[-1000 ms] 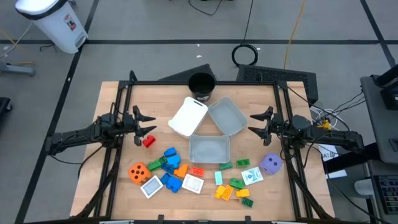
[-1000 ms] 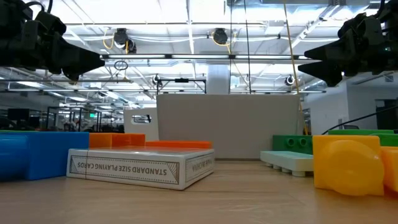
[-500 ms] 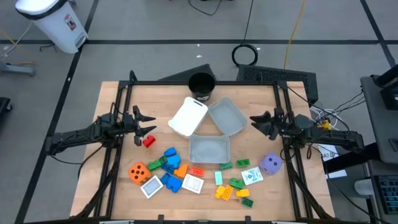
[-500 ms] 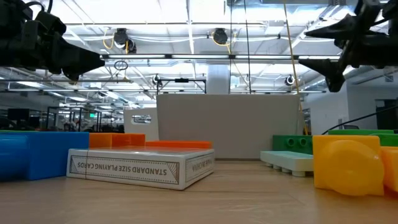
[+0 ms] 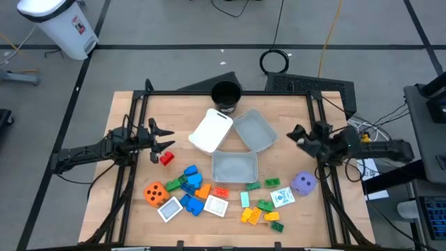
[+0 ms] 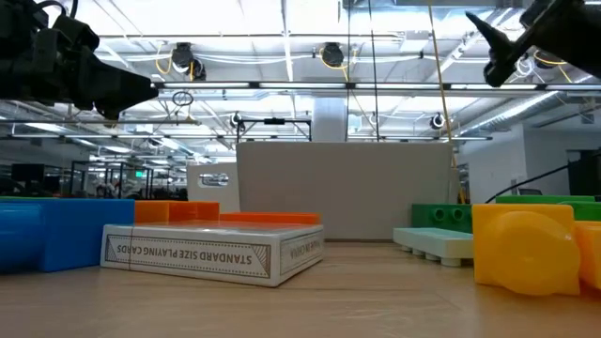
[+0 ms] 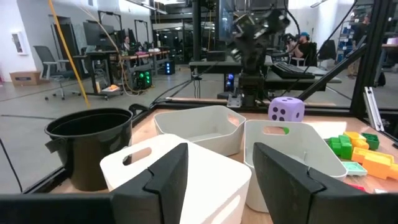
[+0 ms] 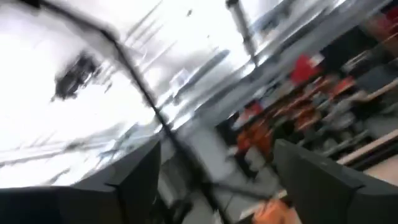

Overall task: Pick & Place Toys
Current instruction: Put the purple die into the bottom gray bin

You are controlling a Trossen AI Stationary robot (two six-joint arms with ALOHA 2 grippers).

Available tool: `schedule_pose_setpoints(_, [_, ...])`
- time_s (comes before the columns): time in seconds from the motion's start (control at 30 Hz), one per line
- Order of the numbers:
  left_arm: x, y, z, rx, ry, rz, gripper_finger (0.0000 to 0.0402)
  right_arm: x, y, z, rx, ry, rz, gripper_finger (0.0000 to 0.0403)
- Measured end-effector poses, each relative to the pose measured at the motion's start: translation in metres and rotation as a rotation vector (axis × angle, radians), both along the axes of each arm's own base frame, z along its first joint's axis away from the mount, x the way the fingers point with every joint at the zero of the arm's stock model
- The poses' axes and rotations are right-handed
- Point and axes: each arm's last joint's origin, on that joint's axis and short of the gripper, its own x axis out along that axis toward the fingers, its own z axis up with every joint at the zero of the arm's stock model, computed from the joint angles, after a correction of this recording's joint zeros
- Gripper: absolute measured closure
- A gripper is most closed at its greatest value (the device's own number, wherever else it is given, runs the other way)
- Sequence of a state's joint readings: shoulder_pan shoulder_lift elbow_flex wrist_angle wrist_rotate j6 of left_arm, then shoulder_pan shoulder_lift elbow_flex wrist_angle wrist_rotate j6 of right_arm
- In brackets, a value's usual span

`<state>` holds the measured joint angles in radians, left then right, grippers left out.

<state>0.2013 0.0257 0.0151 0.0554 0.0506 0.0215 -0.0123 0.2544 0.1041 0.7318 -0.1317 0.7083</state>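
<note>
The toys lie loose on the near half of the table: small green, blue, yellow and orange blocks [image 5: 191,183], flat white tiles [image 5: 216,206], an orange die [image 5: 155,193], a purple die [image 5: 302,183] and a red block [image 5: 166,159]. My left gripper [image 5: 171,139] is open and empty above the table's left side, just beyond the red block. My right gripper [image 5: 293,135] is open and empty, high above the right side, right of the grey tray [image 5: 254,130]. It shows at the top of the low view [image 6: 493,47].
A white tray [image 5: 211,130] and two grey trays, the second of them [image 5: 234,167] nearer, sit mid-table, with a black cup [image 5: 226,96] behind them. Black frame posts [image 5: 132,118] run along both table sides. Bare wood lies at the far left and far right.
My right gripper has risen, rolled about its wrist and drawn back a little toward the table's right edge, still open and empty. The toys have stayed where they were.
</note>
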Motion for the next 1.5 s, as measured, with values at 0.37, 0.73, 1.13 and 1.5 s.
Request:
schedule_pose_setpoints(0.37, [0.0, 0.0, 0.0, 0.0, -0.001, 0.0, 0.0213, 0.075, 0.059, 0.095, -0.261, 0.755, 0.169, 0.0048])
schedule_pose_setpoints(0.73, [0.0, 0.0, 0.0, 0.0, 0.0, 0.0, 0.0213, 0.097, 0.118, 0.037, 0.047, 2.058, -0.04, 0.0064])
schedule_pose_setpoints(1.13, [0.0, 0.0, 0.0, 0.0, 0.0, 0.0, 0.0213, 0.087, 0.145, -0.018, -0.263, 2.488, -0.384, 0.0064])
schedule_pose_setpoints(1.5, [0.0, 0.0, 0.0, 0.0, 0.0, 0.0, 0.0213, 0.087, 0.141, -0.045, -0.277, 2.473, -0.318, 0.0068])
